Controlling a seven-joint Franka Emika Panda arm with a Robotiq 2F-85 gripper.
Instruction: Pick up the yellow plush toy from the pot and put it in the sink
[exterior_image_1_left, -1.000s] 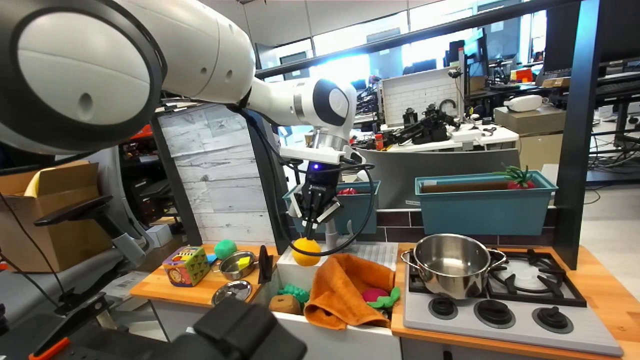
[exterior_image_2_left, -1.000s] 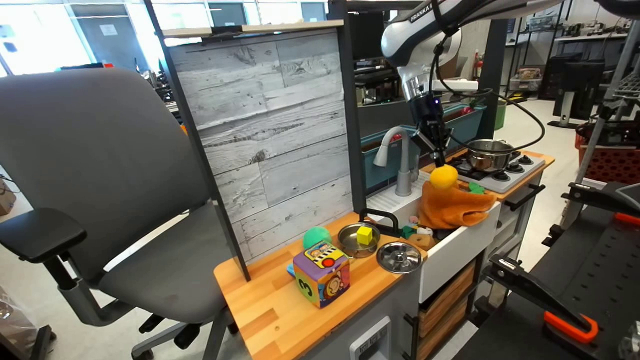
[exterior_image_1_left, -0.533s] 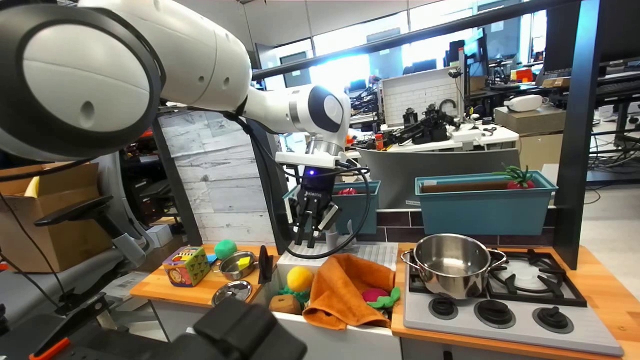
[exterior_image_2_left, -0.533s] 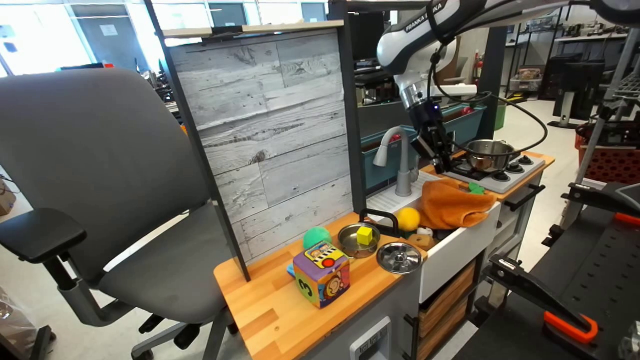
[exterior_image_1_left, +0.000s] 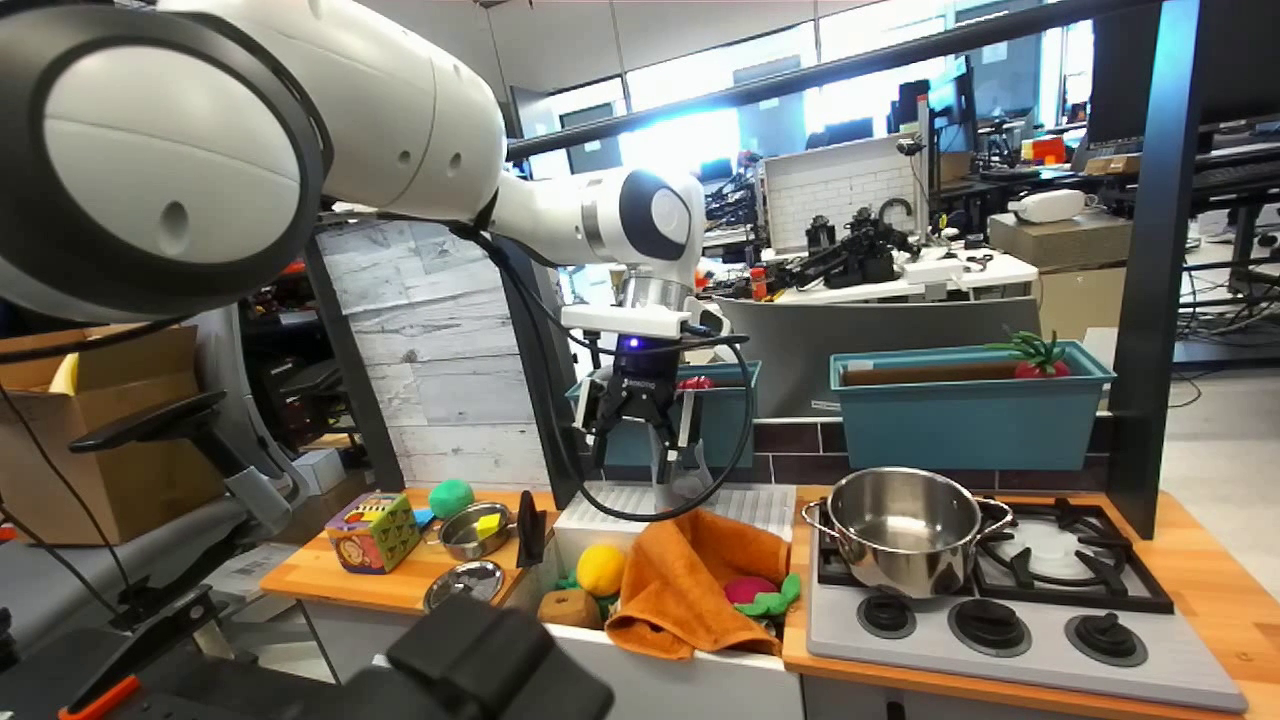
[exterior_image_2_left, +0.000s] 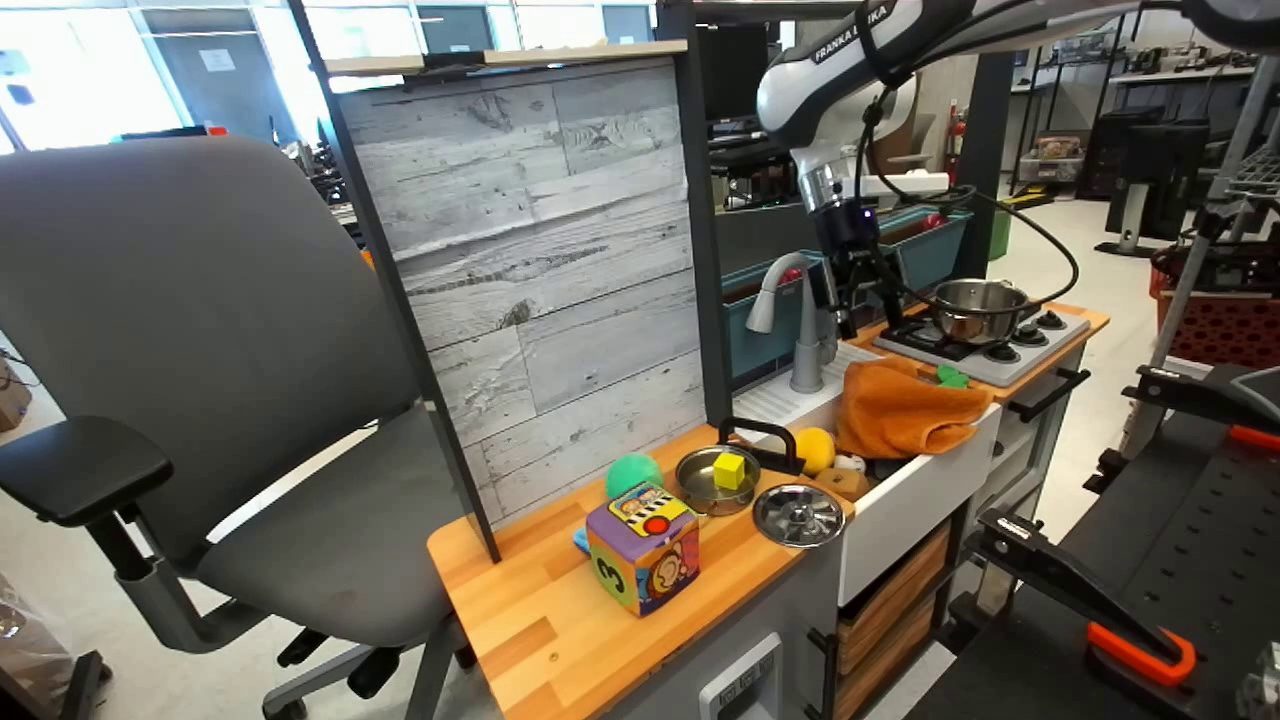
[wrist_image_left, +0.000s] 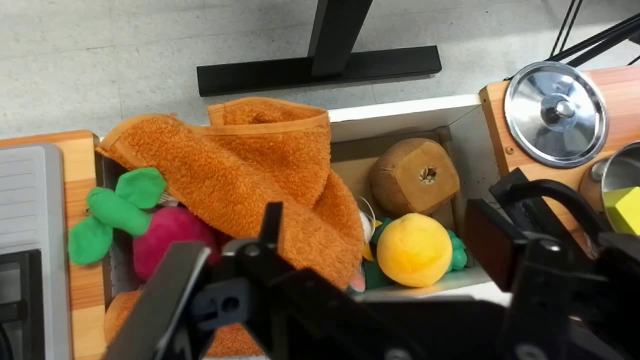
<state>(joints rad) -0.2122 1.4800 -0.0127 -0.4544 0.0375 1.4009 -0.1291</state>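
The yellow plush toy (wrist_image_left: 414, 250) lies in the sink (wrist_image_left: 400, 107), on top of green toy food and beside an orange cloth. Both exterior views also show the toy (exterior_image_1_left: 601, 570) (exterior_image_2_left: 814, 450) low in the basin, with the sink's white front (exterior_image_2_left: 905, 505) below it. My gripper (exterior_image_1_left: 634, 460) hangs above the back of the sink, well clear of the toy, its jaws spread wide and holding nothing. In the wrist view the two fingers stand apart on either side of the toy, at a distance. The steel pot (exterior_image_1_left: 905, 545) sits on the stove, bare steel showing inside.
The orange cloth (exterior_image_1_left: 690, 585) drapes over the sink's front edge. A grey faucet (exterior_image_2_left: 805, 330) rises behind the basin, close to my gripper. A small pan (exterior_image_2_left: 715, 490) with a yellow cube, a lid (exterior_image_2_left: 798, 515) and a toy block (exterior_image_2_left: 645, 550) crowd the wooden counter.
One second ago the shut gripper held the yellow toy above the sink. The jaws have since opened wide, and the toy has dropped down into the basin.
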